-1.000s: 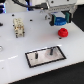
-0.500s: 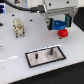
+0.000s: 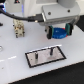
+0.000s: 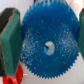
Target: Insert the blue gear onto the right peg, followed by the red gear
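You had the flat bright-blue toothed gear [image 4: 47,46] clamped between the gripper [image 3: 61,33] fingers [image 4: 8,35], carrying it; next, centre its hole over the thin dark right peg [image 3: 51,50] at seven o'clock.

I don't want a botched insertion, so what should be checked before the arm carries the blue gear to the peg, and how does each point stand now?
1. Gripper shut on the blue gear: ok, a pad on each side in the wrist view.
2. Gear's centre hole unblocked: ok.
3. Gear lifted off the table: ok in the exterior view.
4. Right peg upright and bare: ok, nothing on it.
5. Gear over the peg: not ok, it hangs off toward the exterior view's right of the plate.
6. Red gear out of the way: cannot tell, only a red edge shows under the blue gear.
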Controlling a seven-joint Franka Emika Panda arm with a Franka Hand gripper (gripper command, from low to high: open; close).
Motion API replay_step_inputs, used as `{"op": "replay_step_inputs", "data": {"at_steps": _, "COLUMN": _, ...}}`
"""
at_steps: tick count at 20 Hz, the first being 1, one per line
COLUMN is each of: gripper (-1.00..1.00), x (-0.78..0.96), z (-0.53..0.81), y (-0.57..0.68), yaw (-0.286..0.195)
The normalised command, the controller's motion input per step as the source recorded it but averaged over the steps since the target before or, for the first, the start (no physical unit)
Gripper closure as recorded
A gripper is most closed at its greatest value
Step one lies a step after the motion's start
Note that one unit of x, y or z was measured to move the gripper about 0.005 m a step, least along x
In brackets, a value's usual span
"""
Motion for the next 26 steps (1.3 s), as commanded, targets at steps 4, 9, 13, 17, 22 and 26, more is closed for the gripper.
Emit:
{"op": "replay_step_inputs", "data": {"at_steps": 4, "gripper": 1.00, "x": 0.54, "z": -0.02, "y": -0.14, "yaw": 0.000}}
{"op": "replay_step_inputs", "data": {"at_steps": 9, "gripper": 1.00, "x": 0.21, "z": -0.09, "y": -0.26, "yaw": 0.000}}
{"op": "replay_step_inputs", "data": {"at_steps": 13, "gripper": 1.00, "x": 0.07, "z": -0.13, "y": -0.30, "yaw": 0.000}}
{"op": "replay_step_inputs", "data": {"at_steps": 17, "gripper": 1.00, "x": 0.04, "z": 0.14, "y": -0.10, "yaw": 0.000}}
{"op": "replay_step_inputs", "data": {"at_steps": 22, "gripper": 1.00, "x": 0.02, "z": 0.17, "y": -0.02, "yaw": 0.000}}
{"op": "replay_step_inputs", "data": {"at_steps": 26, "gripper": 1.00, "x": 0.15, "z": 0.00, "y": -0.01, "yaw": 0.000}}
